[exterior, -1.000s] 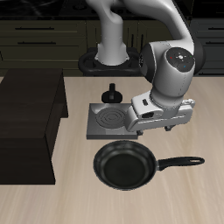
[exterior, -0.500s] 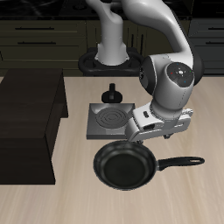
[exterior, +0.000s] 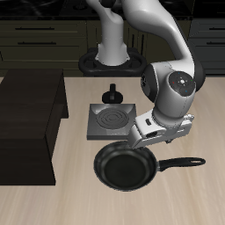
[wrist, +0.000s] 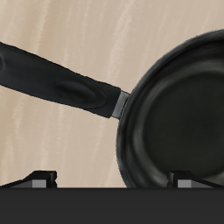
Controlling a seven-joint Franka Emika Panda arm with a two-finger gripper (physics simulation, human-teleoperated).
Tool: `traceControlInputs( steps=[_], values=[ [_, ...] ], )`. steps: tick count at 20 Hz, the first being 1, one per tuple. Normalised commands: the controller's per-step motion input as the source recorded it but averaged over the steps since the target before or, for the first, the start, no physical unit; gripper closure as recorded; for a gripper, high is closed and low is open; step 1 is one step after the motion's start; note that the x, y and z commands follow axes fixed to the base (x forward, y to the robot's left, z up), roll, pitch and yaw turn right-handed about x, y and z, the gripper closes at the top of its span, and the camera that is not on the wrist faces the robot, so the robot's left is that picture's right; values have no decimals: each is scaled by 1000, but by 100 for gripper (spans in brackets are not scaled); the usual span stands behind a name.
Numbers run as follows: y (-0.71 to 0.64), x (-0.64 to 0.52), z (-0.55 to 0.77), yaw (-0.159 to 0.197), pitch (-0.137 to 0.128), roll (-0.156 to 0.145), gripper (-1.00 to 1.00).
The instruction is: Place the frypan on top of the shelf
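Hovering over the round glossy black frypan (exterior: 124, 165) on the counter (exterior: 189, 198), the gripper (exterior: 156, 141) holds nothing, fingers apparently spread. Next, it should descend onto the handle (wrist: 61, 80), then carry it to the dark boxy wooden shelf (exterior: 28, 95).

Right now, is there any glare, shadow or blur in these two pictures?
Exterior view: even, soft light; the frypan shows a pale sheen on its rim, and the shelf is so dark that its detail is lost. Wrist view: sharp enough, with a soft highlight along the pan's handle and rim; the tool's fingertips show only as dark edges.
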Motion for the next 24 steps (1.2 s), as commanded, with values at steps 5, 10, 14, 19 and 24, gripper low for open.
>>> traceControlInputs(
  steps=[5,10,14,19,24],
  values=[
    [44,-64,-196,20,5,21,-100],
    [-72,-91,-257,-31,6,16,-100],
    [-97,2,-218,-9,20,-16,-100],
    [-142,-2,-199,-41,10,-20,-100],
    [-43,28,-289,-37,61,0,-100]
  ],
)
